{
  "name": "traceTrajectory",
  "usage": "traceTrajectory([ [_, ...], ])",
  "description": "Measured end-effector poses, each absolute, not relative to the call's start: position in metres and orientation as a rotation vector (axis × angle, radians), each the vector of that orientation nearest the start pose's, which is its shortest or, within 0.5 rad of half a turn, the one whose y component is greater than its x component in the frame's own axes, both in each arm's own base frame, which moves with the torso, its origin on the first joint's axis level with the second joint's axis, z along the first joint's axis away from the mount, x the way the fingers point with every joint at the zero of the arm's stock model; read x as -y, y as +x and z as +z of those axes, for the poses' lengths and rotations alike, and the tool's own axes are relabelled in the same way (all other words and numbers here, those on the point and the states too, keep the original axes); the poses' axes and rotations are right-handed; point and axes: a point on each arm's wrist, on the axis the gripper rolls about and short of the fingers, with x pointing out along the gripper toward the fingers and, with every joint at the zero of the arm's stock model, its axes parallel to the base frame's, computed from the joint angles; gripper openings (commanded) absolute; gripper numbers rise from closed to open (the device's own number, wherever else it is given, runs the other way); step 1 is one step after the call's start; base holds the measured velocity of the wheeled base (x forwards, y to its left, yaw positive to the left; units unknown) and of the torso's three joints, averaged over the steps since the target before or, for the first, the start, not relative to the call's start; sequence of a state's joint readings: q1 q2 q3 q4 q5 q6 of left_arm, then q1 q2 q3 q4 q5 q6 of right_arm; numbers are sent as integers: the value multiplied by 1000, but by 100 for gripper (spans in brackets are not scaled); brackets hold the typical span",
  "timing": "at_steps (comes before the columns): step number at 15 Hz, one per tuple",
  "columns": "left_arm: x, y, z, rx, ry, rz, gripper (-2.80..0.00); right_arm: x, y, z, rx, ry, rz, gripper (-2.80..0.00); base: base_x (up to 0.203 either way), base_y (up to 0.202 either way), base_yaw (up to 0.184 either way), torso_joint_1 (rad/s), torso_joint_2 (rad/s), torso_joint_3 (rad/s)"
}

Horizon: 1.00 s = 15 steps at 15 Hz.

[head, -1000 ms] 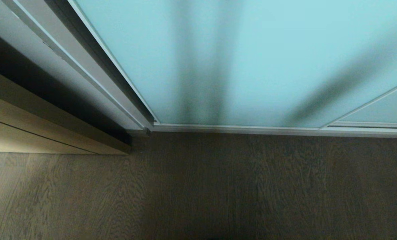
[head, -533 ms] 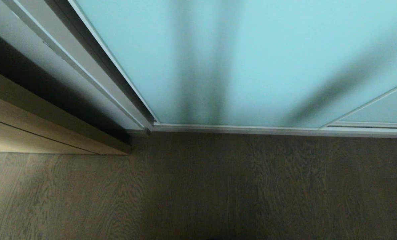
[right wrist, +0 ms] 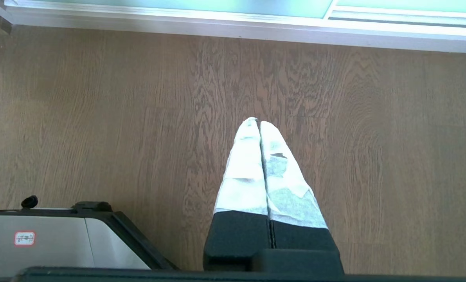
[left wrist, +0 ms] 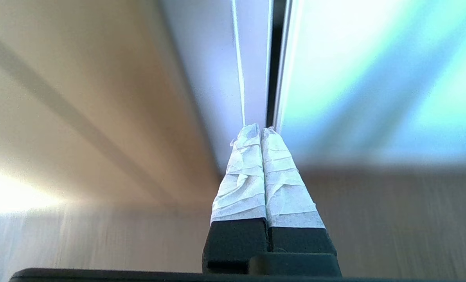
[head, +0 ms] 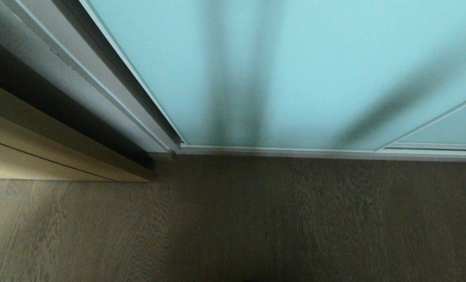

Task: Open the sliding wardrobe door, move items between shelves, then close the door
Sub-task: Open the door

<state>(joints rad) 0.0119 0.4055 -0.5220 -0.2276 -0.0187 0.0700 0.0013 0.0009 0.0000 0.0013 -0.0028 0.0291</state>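
Head view: the sliding wardrobe door [head: 295,70] is shut, its bottom rail meeting the wooden floor [head: 256,219] and its left upright edge against the grey wardrobe frame [head: 99,78]; neither arm shows.

Left wrist view: the left gripper [left wrist: 261,131], taped fingers pressed together, points at the dark seam beside that upright edge, with the door's long axis running straight ahead (this arm looks the nearer).

Right wrist view: the right gripper [right wrist: 255,122], likewise pressed together and empty, hangs over the floor, well short of the bottom rail. No shelves or cushion show.
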Motion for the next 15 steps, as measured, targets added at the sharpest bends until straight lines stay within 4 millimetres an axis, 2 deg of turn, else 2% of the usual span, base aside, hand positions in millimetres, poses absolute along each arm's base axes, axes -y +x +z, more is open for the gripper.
traceTrajectory([
  [2,0,4,279,464,76,7,-280,0,-23,75,-2,28,-2,-280,0,0,0,0,0,0],
  [4,1,15,296,558,70,-4,-280,0,-23,75,-3,29,-2,-280,0,0,0,0,0,0],
  [11,1,27,305,562,28,-41,-280,0,-23,75,-3,29,-2,-280,0,0,0,0,0,0],
  [15,1,38,318,672,35,-38,-280,0,-23,75,-3,29,-2,-280,0,0,0,0,0,0],
])
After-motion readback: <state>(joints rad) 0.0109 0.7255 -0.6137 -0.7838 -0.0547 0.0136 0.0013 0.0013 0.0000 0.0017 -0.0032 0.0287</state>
